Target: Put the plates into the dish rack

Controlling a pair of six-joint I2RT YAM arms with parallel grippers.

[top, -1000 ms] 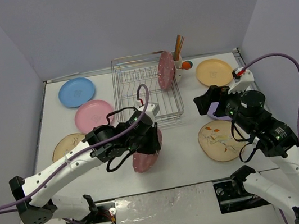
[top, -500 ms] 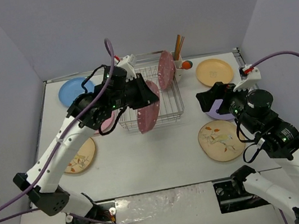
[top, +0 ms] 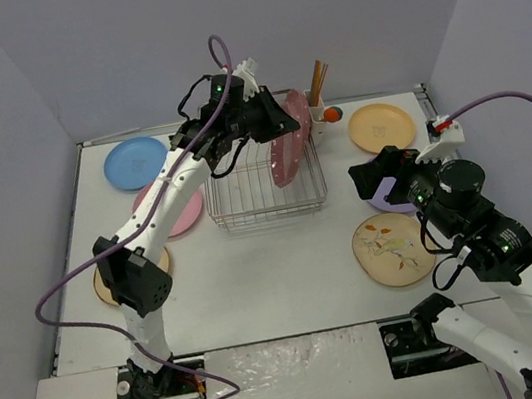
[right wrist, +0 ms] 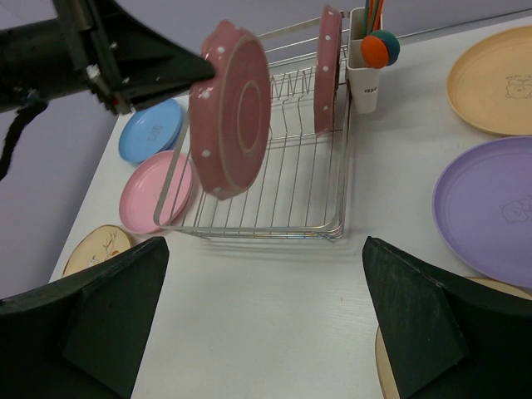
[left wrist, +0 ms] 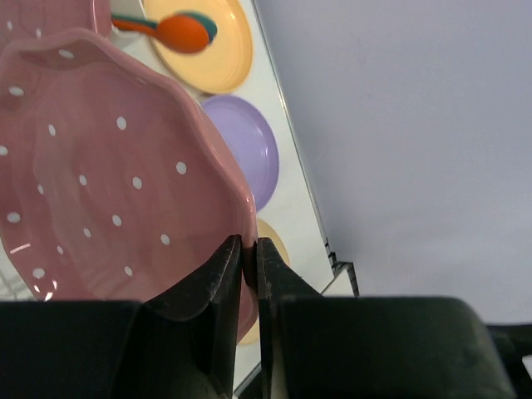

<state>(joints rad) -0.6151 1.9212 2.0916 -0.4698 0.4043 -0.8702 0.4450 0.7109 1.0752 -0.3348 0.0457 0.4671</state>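
Note:
My left gripper (top: 269, 118) (left wrist: 248, 245) is shut on the rim of a scalloped dark-pink dotted plate (top: 288, 155) (left wrist: 100, 166) (right wrist: 231, 108). It holds the plate upright above the right part of the silver wire dish rack (top: 269, 217) (right wrist: 258, 231). A second dotted plate (top: 300, 108) (right wrist: 328, 66) stands in the rack's far right slot. My right gripper (top: 368, 179) (right wrist: 266, 316) is open and empty, above the table right of the rack, beside the lavender plate (top: 389, 204) (right wrist: 486, 208).
Lying flat on the table are a blue plate (top: 136, 163), a pink plate (top: 182, 215), an orange-yellow plate (top: 381, 128) and a beige leaf plate (top: 391, 251). Another beige plate (top: 106, 275) is partly behind the left arm. The white utensil cup (top: 320, 122) holds utensils.
My left arm has carried the dotted plate from in front of the rack up and back over its right side. The right arm has barely moved.

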